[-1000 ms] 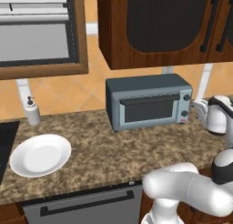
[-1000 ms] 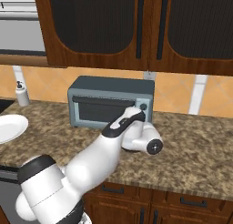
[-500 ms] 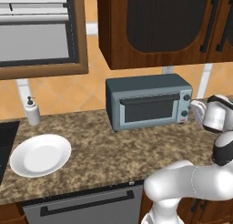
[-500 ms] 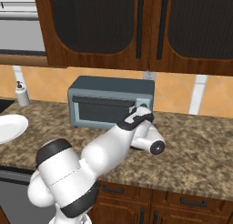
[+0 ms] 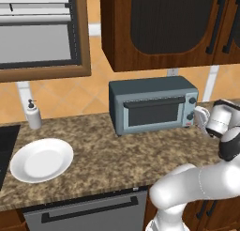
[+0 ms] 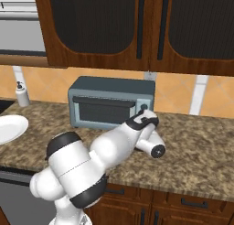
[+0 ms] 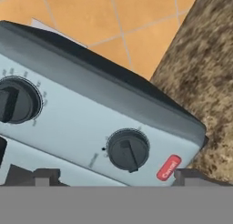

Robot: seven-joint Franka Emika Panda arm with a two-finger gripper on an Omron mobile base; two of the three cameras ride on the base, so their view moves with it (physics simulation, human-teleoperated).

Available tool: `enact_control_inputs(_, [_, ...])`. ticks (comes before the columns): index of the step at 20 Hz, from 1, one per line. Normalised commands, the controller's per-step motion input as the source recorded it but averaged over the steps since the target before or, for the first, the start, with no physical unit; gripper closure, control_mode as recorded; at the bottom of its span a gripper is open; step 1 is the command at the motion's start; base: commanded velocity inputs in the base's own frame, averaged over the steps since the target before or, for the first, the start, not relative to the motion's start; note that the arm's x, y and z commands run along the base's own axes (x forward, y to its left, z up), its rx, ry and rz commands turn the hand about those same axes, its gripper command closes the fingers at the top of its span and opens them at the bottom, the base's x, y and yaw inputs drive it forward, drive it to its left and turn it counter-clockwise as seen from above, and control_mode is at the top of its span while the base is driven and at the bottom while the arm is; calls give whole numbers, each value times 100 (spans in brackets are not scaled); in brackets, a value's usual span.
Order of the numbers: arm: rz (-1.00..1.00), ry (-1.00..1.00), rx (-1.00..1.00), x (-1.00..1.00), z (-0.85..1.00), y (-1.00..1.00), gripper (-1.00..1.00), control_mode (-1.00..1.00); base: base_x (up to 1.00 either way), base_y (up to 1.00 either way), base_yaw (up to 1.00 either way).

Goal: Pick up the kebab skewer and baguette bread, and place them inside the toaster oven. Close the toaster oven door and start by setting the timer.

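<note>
Since a second ago the white arm's two-finger gripper (image 5: 199, 117) has moved only slightly at the right edge of the left base view, by the knob end of the oven, while oven and plate have stayed put. Speckled brown granite countertop (image 5: 108, 152) runs across the lower half of that view, under dark wood wall cabinets (image 5: 159, 28) and an orange tiled wall (image 5: 84, 96). On it, at centre, stands the blue-grey boxy toaster oven (image 5: 152, 103), its dark glass toaster oven door (image 5: 152, 112) shut. At lower left lies a round white plate (image 5: 42, 159), bare, with a small white soap dispenser (image 5: 33, 115) behind it.

From the hand camera the jaws are spread wide and grasp nothing; the two dark fingertips (image 7: 34, 176) rise at the bottom edge. Between and just above them sits the oven's round dark lower knob (image 7: 128, 150), apart from both tips. A second dark knob (image 7: 18, 100) sits at the left edge, a small red label (image 7: 168, 167) at lower right.
</note>
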Motion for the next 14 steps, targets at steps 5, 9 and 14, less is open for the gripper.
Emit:
enact_control_inputs(5, [0, 0, 3, 37, 0, -1, -100, -100, 0, 0, 0])
enact_control_inputs(9, [0, 0, 0, 26, -10, -8, -100, -100, 0, 0, 0])
enact_control_inputs(14, [0, -1, 0, 7, -30, -8, -100, -100, 0, 0, 0])
